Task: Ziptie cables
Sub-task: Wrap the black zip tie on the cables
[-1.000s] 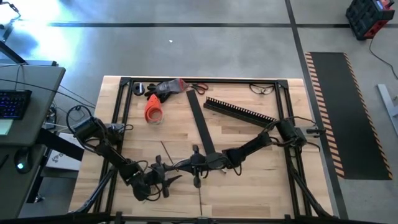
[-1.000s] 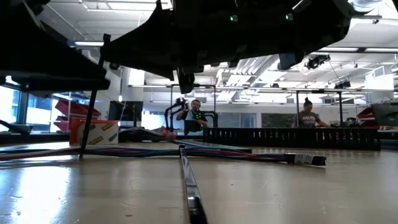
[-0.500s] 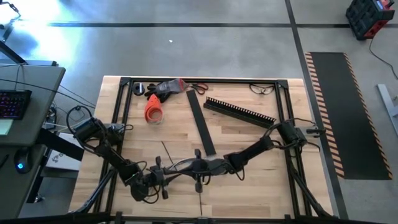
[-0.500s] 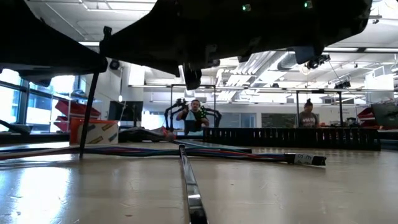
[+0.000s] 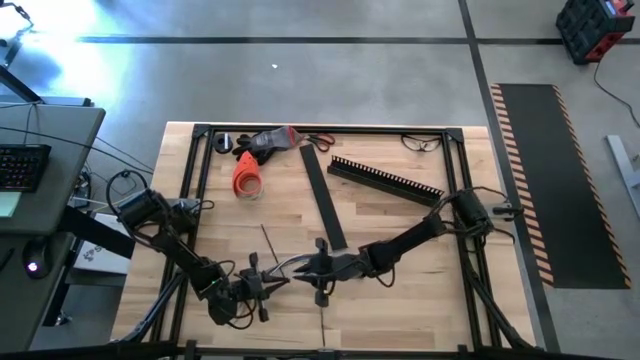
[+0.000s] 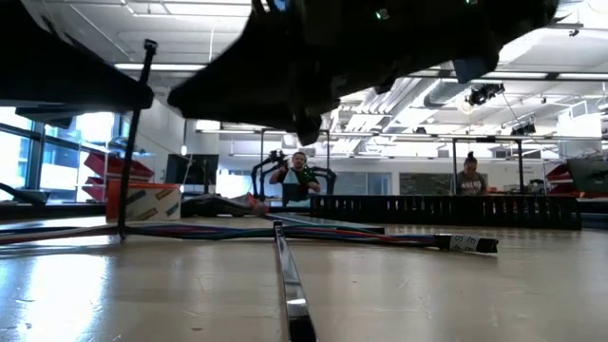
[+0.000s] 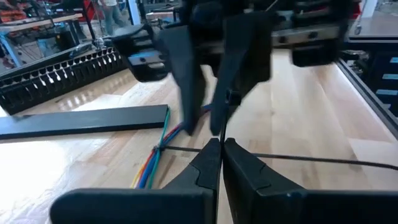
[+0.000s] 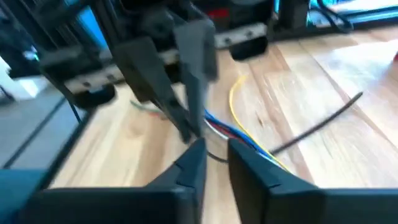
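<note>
Cables [image 7: 155, 163]: one bundle; two grippers facing, close together.

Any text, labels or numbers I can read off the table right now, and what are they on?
None can be read.
White tag on the cables: print too small.
Orange-and-white box: markings too blurred.
Keyboard on the side desk: keys too small.
</note>
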